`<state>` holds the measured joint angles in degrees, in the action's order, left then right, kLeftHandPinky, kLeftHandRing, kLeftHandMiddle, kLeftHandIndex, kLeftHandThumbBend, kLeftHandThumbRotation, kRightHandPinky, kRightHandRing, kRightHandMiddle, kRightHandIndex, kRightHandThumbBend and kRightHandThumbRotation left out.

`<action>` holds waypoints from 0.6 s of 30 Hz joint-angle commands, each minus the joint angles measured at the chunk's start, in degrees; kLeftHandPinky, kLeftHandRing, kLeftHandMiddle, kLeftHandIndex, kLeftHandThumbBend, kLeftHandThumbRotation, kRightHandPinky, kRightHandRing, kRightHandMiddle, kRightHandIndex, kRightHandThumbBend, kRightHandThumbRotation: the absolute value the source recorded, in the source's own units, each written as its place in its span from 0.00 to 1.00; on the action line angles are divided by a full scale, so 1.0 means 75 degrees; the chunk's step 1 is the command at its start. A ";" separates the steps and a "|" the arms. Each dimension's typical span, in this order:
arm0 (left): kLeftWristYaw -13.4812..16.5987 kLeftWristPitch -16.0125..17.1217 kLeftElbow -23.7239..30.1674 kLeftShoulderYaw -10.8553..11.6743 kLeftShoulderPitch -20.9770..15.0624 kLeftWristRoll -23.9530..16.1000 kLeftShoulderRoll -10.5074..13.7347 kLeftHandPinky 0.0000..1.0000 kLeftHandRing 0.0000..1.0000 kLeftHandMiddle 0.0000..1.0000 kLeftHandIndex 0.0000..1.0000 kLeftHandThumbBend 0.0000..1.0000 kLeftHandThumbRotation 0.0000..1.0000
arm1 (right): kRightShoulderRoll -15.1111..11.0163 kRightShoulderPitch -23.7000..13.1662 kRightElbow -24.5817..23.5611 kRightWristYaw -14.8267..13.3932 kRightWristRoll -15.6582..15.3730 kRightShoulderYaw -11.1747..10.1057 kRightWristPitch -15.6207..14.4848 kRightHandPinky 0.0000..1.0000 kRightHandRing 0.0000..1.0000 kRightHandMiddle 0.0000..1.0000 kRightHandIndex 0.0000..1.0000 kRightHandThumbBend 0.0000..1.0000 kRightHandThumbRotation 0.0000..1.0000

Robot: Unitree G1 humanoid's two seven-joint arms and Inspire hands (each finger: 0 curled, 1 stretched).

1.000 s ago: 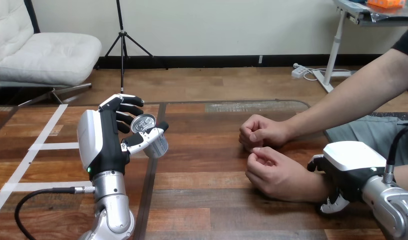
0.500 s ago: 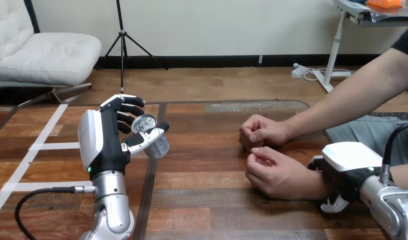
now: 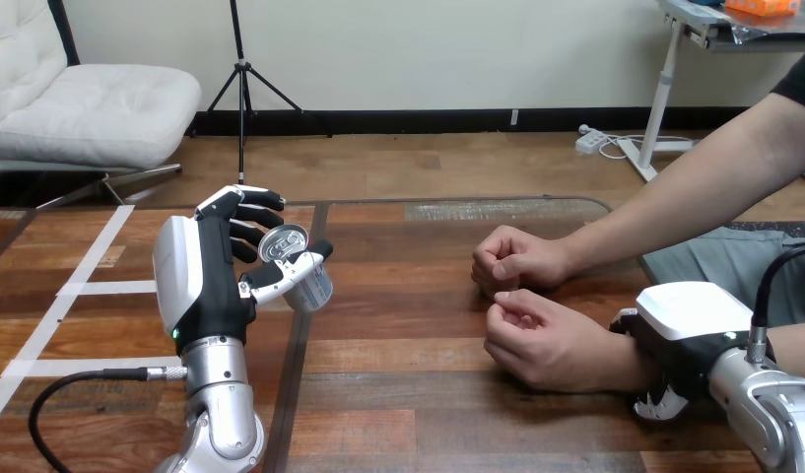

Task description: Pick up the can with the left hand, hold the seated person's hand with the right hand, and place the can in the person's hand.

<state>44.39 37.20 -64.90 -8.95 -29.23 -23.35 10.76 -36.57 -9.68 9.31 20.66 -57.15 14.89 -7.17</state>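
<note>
A pale wall (image 3: 428, 49) meets a wooden floor (image 3: 428, 163) along a black baseboard (image 3: 428, 120). A white cushioned chair (image 3: 83, 113) stands far left, a black tripod (image 3: 242, 74) beside it. At far right stands a desk (image 3: 704, 25) with a white leg, a power strip (image 3: 590, 140) near its foot. The wooden table (image 3: 428, 374) carries white tape strips (image 3: 93, 258) at its left.

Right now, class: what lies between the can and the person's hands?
In the head view, only bare table lies between the can, held in the left hand, and the person's hands.
</note>
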 commanded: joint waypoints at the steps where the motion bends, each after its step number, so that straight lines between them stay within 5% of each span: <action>1: 0.0076 0.0183 0.0490 0.0091 -0.0423 -0.0044 0.0155 0.39 0.44 0.51 0.53 0.69 0.00 | -0.0111 -0.0300 0.0230 -0.0119 -0.0060 0.0127 -0.0093 0.77 0.82 0.84 0.82 0.81 0.09; 18: 0.0052 0.0203 0.0502 0.0089 -0.0429 -0.0043 0.0146 0.38 0.43 0.50 0.53 0.69 0.00 | -0.0013 -0.0364 0.0464 -0.0305 0.0138 0.0126 -0.0255 0.70 0.76 0.80 0.79 0.80 0.02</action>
<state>44.39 37.20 -64.86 -8.94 -29.23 -23.38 10.76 -36.55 -10.00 10.12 19.23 -56.81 15.51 -8.36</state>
